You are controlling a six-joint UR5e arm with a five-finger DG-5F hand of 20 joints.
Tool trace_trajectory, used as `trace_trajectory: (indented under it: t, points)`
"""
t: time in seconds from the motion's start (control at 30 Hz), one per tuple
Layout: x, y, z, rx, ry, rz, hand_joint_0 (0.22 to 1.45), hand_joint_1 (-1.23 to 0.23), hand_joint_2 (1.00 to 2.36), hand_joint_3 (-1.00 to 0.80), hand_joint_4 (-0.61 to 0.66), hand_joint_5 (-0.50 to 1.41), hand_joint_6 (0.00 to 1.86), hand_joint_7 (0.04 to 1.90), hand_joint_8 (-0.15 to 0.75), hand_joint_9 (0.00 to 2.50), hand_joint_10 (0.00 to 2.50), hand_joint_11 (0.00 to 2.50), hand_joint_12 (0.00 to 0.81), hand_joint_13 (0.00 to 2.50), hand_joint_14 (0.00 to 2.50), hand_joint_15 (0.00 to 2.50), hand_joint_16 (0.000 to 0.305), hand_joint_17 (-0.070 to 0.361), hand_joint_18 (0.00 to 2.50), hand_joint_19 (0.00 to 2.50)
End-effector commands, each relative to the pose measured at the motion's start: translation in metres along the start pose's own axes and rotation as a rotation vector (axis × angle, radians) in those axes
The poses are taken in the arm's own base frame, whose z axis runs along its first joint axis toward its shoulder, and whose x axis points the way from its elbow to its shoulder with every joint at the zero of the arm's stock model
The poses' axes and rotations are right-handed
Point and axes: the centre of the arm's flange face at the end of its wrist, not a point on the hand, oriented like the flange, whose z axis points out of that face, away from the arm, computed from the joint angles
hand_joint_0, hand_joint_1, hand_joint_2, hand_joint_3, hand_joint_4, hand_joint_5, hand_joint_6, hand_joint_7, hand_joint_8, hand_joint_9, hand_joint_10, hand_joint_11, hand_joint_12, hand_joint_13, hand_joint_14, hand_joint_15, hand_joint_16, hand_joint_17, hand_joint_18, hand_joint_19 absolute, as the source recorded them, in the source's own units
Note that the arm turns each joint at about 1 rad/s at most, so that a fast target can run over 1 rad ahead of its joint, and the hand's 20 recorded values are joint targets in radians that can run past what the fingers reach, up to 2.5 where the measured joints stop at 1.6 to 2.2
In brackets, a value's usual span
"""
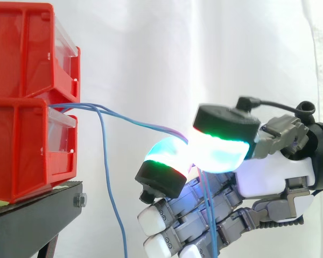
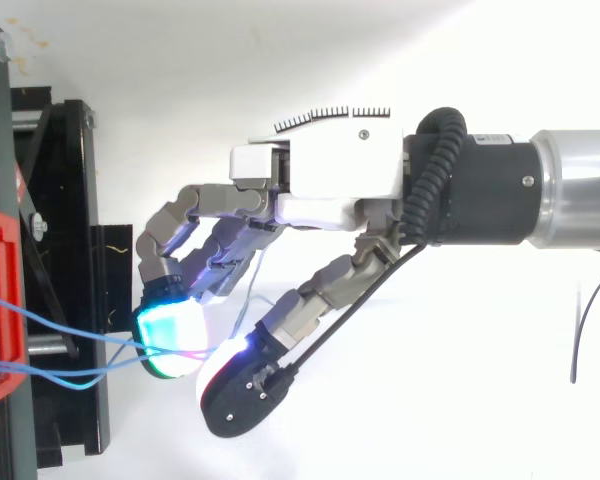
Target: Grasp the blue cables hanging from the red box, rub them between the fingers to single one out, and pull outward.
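Note:
Thin blue cables (image 1: 130, 120) run out of the gap between the stacked red bins (image 1: 27, 102) at the left and slant down to the right. My hand (image 1: 269, 172) reaches in from the right and pinches the cables between two glowing cyan-green pads (image 1: 167, 156). Below the pinch the cables drop down past the curled lower fingers (image 1: 167, 226). One more blue cable (image 1: 111, 183) hangs free from the bin in a long loop. From above, the cables (image 2: 70, 335) stretch from the red bin (image 2: 2, 310) to the pinching pads (image 2: 172, 330) of my hand (image 2: 320, 185).
The bins stand on a black stand (image 1: 37, 212) with a bolt at its front edge. A white curtain fills the background. In the top view the black frame (image 2: 65, 270) lies left of the hand, and a thin dark cable (image 2: 580, 330) hangs at the right edge.

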Motion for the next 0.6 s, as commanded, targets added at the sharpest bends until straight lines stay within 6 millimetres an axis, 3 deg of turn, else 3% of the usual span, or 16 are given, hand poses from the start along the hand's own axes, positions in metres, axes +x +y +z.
trace_trajectory:
  t: [0.0,0.23,0.57]
  points:
    - [-0.0004,-0.0002,-0.0001,0.0,0.0,0.0,0.75,-0.96,1.0,-0.5,0.11,-0.17,0.92,1.04,0.313,0.7,0.01,0.31,0.384,0.62,0.01,0.25,0.045,0.101,0.69,0.27]
    - [-0.0004,-0.0002,-0.0001,0.0,0.0,0.0,0.59,-0.76,1.0,-0.5,0.13,-0.14,0.9,1.06,0.329,0.76,0.01,0.31,0.386,0.64,0.01,0.26,0.046,0.104,0.71,0.33]
    - [0.0009,0.0005,0.0002,-0.001,0.001,0.0,0.56,-0.65,1.0,-0.5,0.12,-0.14,0.89,1.09,0.338,0.78,0.01,0.31,0.394,0.64,0.01,0.27,0.048,0.108,0.71,0.35]
